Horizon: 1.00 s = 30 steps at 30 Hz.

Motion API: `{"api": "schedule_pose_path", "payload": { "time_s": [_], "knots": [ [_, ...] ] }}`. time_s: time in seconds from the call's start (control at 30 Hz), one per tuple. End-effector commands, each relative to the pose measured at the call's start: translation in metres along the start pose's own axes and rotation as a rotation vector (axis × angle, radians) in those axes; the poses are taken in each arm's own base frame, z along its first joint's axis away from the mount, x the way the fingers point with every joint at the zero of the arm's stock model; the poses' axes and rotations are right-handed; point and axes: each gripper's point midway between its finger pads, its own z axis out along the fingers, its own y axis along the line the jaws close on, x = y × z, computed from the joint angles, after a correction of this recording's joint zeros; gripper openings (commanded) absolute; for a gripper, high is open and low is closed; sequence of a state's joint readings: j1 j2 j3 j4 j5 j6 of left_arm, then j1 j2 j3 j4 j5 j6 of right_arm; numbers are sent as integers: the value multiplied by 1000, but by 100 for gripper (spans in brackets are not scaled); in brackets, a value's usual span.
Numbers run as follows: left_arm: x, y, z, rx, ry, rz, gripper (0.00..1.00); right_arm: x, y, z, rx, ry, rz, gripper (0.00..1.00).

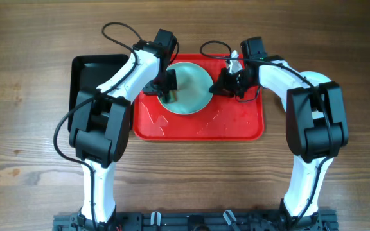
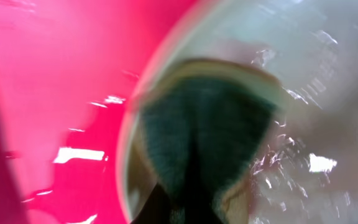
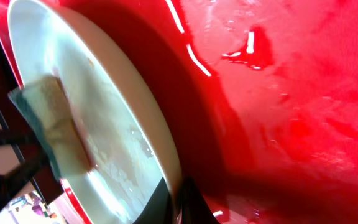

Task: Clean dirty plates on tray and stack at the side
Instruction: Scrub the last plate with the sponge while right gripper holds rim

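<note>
One pale blue plate [image 1: 191,96] lies at the back middle of the wet red tray [image 1: 236,125]. My left gripper [image 1: 166,90] is shut on a green and tan sponge [image 2: 204,124] and presses it on the plate's left part [image 2: 328,93]. My right gripper [image 1: 218,86] is shut on the plate's right rim; in the right wrist view its fingers [image 3: 182,199] pinch the rim of the plate [image 3: 123,118], and the sponge [image 3: 58,124] shows on the far side. The plate's surface is wet with faint smears. At least one other pale plate shows at the right, under my right arm.
A black rectangular tray [image 1: 85,77] lies left of the red tray, partly under my left arm. Water pools on the tray floor [image 3: 253,43]. Wooden table surrounds both trays.
</note>
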<state>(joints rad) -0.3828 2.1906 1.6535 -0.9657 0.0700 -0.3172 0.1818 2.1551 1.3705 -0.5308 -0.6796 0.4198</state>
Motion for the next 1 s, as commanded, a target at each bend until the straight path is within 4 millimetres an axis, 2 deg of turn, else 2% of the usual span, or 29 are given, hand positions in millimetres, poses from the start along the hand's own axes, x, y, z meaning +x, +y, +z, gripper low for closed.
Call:
{"api": "schedule_pose_path", "payload": {
  "time_s": [0.0,0.07,0.2,0.37,0.47,0.63,0.7,0.77,0.97],
  "knots": [
    [47,-72,-2,323,135,369,4,0,-24,9,64,6,38,4],
    [55,-83,-3,360,145,431,4,0,-24,9,63,6,37,4],
    [62,-91,-3,363,147,505,4,1,-24,9,64,6,37,4],
    [51,-90,-3,364,109,488,4,0,-24,9,63,6,37,4],
    [28,-71,3,251,50,353,4,1,-24,9,64,7,38,4],
    [-14,-6,6,-121,-120,54,4,1,-24,9,64,6,37,4],
    [-27,12,1,-214,-193,-23,4,1,-24,9,64,6,38,4],
    [-39,14,-2,-231,-249,-41,4,1,-24,9,64,7,36,4],
    [-76,-10,-11,-146,-412,-48,4,1,-24,9,64,8,35,4]
  ]
}}
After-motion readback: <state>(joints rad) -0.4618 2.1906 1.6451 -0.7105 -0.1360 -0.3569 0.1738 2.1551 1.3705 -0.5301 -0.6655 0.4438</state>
